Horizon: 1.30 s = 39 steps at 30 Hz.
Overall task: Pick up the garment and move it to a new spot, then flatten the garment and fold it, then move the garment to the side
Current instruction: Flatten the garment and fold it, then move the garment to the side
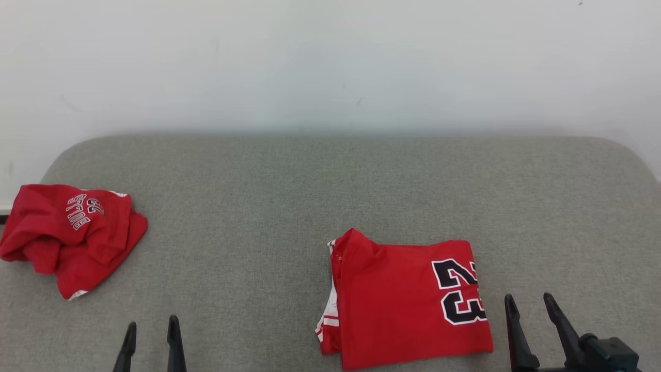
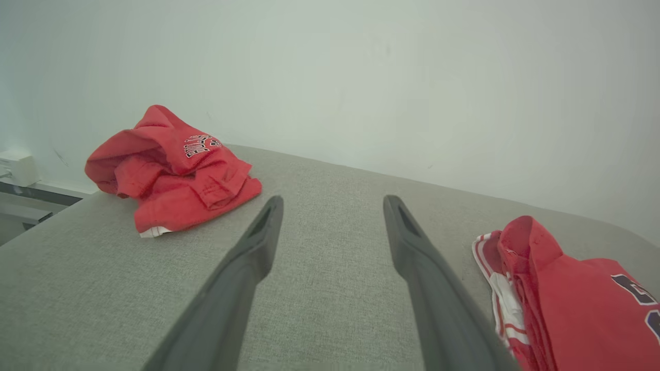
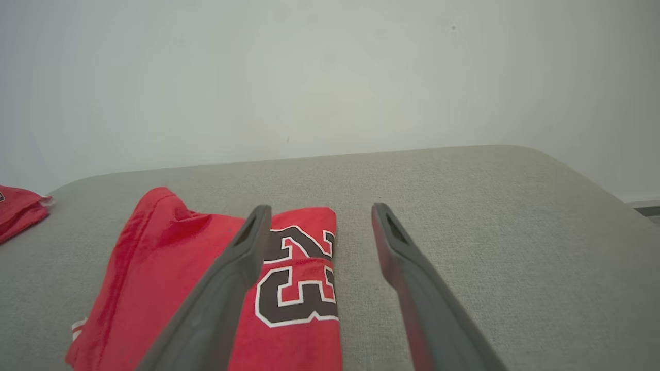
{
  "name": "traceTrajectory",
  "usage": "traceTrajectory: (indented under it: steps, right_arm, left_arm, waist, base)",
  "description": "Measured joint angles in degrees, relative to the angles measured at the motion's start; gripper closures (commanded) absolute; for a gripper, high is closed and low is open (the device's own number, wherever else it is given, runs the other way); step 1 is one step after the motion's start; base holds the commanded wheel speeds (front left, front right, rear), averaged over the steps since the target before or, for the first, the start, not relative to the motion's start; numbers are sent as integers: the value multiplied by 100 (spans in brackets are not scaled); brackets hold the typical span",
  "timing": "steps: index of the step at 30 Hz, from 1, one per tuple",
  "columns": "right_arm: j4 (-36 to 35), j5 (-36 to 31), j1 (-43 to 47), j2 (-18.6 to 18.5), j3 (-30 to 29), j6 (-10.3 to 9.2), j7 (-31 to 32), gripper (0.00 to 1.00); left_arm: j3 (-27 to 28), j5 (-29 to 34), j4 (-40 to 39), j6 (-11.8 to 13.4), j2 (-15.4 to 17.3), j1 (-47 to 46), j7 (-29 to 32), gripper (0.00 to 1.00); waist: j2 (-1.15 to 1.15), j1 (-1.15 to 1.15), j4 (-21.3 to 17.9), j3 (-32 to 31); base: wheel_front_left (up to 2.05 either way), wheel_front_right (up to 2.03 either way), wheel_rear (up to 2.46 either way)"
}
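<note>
A red garment with a black "23" lies folded into a flat rectangle on the grey padded surface, front and right of centre. My right gripper stands open just to the right of it, empty, fingers apart from the cloth. In the right wrist view the folded garment lies under and left of the open right gripper. My left gripper is open and empty at the front left. The left wrist view shows that gripper over bare fabric, with the folded garment at its right.
A second red garment, crumpled with white lettering, lies at the surface's far left edge; it appears as the crumpled heap in the left wrist view. A pale wall stands behind the surface.
</note>
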Motion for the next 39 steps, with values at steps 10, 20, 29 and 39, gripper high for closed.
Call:
traceTrajectory:
  steps: [10, 20, 29, 39]
  right_arm:
    - [464, 22, 108, -49, -135, 0, -238, 0]
    - [460, -175, 86, -4, -292, 0, -242, 0]
    - [428, -398, -17, 64, -316, 0, -49, 0]
    - [505, -318, -1054, -225, -154, 0, 2674, 0]
  left_arm:
    - [42, 198, 557, -146, -1, 213, 0, 0]
    - [76, 177, 586, -190, -1, 222, 0, 0]
    - [-11, 176, 577, -194, -2, 232, 0, 0]
    - [-113, 129, 497, -178, -1, 227, 0, 0]
  waist:
    - [0, 0, -153, -214]
    - [0, 0, -196, -220]
    - [0, 0, -185, -196]
    - [0, 0, -153, -26]
  base:
    - [0, 0, 0]
    - [0, 0, 0]
    - [0, 0, 0]
    - [0, 0, 0]
